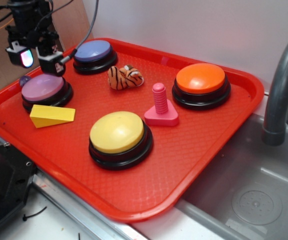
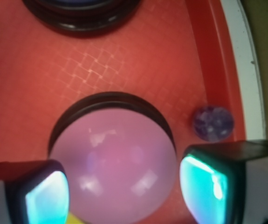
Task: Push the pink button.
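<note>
- The gripper [image 1: 39,56] hangs over the back left part of the red tray [image 1: 194,150], just above the pink button [image 1: 44,88].
- Its two fingers [image 2: 45,196] are spread wide and hold nothing; in the wrist view they sit on either side of the button's dome, with the dome showing between them.
- The fingertips do not touch the button.
- The pink button [image 2: 113,163] sits on a black ring base near the tray's left rim.
- A small dark purple ball [image 2: 213,122] lies just beside the pink button, between it and the tray's rim.
- A yellow wedge [image 1: 52,115] lies on the tray just in front of the pink button.
- A blue-purple button [image 1: 93,54] sits behind the pink one, near the tray's back edge.
- A small striped tiger toy [image 1: 125,77] lies to the right of the blue-purple button.
- A hot-pink peg [image 1: 161,107] stands upright on a triangular base near the middle of the tray.
- An orange button [image 1: 201,84] sits at the right back, and a yellow button [image 1: 119,137] at the front middle.
- A grey sink [image 1: 249,205] with a grey tap [image 1: 281,85] lies to the right of the tray.
</note>
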Motion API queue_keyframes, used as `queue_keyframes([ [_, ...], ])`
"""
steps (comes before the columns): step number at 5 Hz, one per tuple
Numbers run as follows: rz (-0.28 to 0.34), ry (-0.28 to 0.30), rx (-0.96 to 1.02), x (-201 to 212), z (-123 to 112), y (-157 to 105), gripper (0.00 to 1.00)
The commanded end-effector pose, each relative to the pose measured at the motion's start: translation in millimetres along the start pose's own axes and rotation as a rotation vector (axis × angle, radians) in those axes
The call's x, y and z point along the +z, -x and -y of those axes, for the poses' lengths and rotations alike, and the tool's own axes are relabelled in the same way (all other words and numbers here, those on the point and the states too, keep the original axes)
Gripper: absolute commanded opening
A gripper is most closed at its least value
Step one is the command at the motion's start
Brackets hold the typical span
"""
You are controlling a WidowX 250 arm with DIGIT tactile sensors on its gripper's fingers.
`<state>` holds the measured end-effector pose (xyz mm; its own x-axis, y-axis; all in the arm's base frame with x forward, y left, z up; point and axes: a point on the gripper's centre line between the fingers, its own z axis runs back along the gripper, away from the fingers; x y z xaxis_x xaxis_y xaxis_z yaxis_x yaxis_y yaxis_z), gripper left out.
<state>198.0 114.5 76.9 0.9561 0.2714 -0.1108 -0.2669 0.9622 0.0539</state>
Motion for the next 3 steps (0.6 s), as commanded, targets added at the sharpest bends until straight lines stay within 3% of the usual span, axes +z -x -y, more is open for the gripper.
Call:
queue_keyframes([
  [1, 0.076, 0.000, -0.011, 31, -3, -3, 1.00],
  [3, 0.087, 0.007, -0.011, 42, 0, 1, 1.00],
])
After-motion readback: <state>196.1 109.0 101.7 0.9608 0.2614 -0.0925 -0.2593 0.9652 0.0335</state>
